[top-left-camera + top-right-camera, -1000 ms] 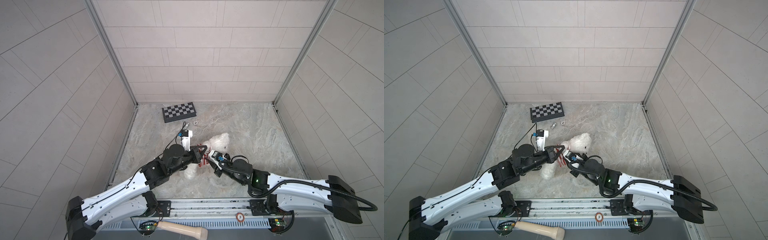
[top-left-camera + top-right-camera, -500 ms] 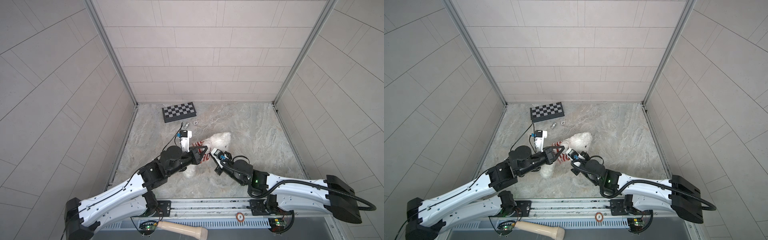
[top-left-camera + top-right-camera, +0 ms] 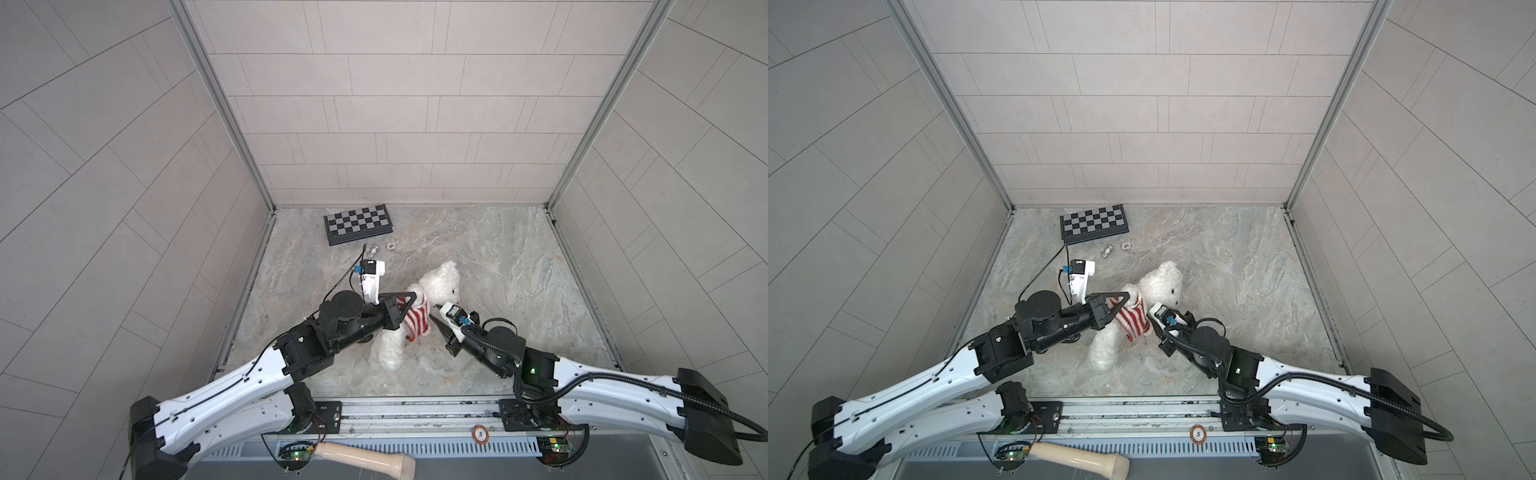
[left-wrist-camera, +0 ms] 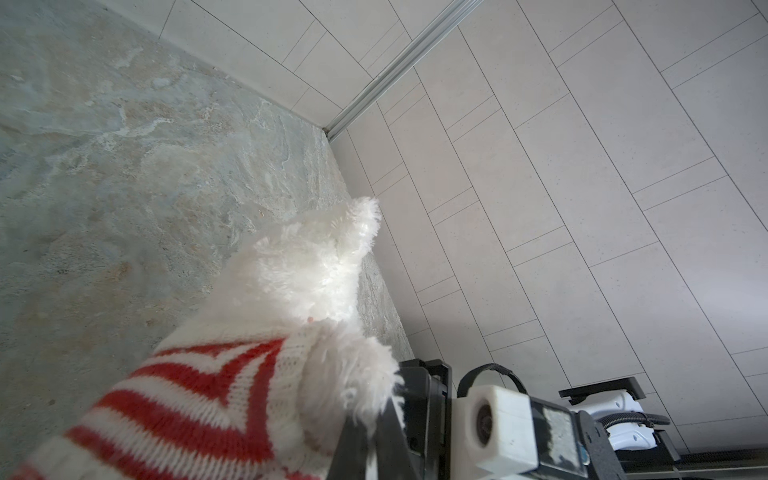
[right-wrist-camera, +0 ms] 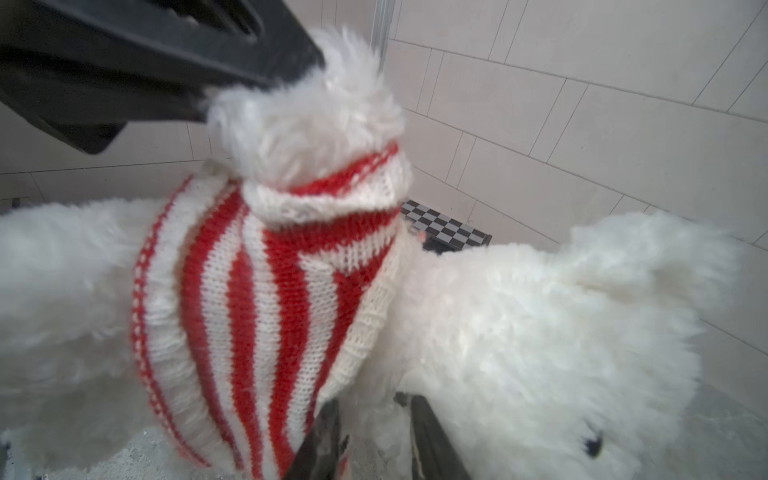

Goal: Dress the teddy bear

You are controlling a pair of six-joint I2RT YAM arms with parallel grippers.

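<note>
The white fluffy teddy bear (image 3: 441, 282) lies mid-table in both top views, head (image 3: 1163, 282) toward the back, one leg toward the front. A red-and-white striped sweater (image 3: 415, 320) covers its torso (image 5: 249, 291). My left gripper (image 3: 410, 299) is shut on the paw that sticks out of one sleeve; the wrist view shows fur pinched at the jaws (image 4: 368, 419). My right gripper (image 3: 434, 322) sits at the sweater's other side below the head. Its jaws (image 5: 370, 419) stand apart with loose fur between them.
A folded chessboard (image 3: 358, 223) lies at the back left, with a small metal piece (image 3: 374, 249) and a round token (image 3: 390, 246) in front of it. A wooden handle (image 3: 365, 459) lies below the front rail. Tiled walls close in three sides.
The right gripper has drawn back a little toward the front right and its jaws now stand apart. More of the sweater shows over the torso. The left gripper keeps hold of the paw.
</note>
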